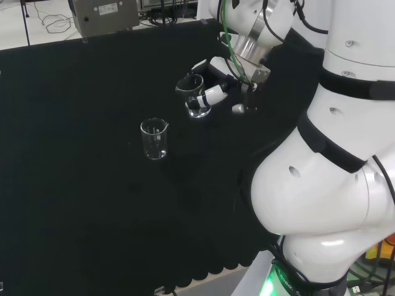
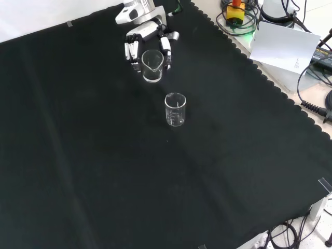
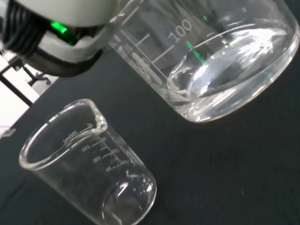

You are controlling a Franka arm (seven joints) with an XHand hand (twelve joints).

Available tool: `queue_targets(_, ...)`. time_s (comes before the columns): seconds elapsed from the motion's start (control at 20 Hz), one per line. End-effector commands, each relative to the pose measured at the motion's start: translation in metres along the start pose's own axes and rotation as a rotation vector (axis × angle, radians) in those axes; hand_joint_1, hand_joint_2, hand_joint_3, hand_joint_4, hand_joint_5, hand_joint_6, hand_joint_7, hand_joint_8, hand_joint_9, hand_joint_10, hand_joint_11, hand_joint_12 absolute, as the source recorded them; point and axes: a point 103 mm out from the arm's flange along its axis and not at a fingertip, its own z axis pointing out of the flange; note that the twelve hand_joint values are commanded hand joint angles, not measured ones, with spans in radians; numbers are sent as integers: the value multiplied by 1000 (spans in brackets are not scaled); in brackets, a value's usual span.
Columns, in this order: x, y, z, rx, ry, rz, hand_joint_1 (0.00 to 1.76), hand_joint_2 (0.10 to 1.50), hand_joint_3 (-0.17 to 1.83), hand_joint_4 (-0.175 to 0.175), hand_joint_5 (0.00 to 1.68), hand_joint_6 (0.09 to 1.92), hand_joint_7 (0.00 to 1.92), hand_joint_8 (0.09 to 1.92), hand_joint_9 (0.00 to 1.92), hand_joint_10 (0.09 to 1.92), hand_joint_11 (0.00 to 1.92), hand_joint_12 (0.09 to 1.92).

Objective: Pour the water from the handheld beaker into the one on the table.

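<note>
On black cloth (image 2: 78, 155), empty beaker (image 2: 175, 109), held beaker (image 2: 152, 66) with water

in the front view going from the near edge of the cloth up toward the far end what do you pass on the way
Empty beaker standing on the cloth → held beaker → hand, its fingers curled round that beaker.

Black cloth (image 2: 104, 171) with scalloped edge over surface; grey metal box (image 1: 103, 15) behind; cables (image 2: 311, 98), white panel (image 2: 285, 46) alongside.
</note>
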Motion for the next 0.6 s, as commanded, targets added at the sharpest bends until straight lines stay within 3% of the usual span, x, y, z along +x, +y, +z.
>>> queue_targets(0.05, 20, -8, -4, 83, -68, 4, 1143, 669, 589, 175, 1350, 501, 1664, 87, 1542, 87, 1107, 934)
queue_targets(0.25, 32, -7, -4, 143, -125, 17, 1143, 668, 592, 174, 1347, 508, 1664, 87, 1542, 87, 1108, 934)
queue_targets(0.6, 47, 0, 8, 246, -224, 35, 1151, 664, 629, 106, 1304, 605, 1671, 87, 1553, 87, 1132, 914)
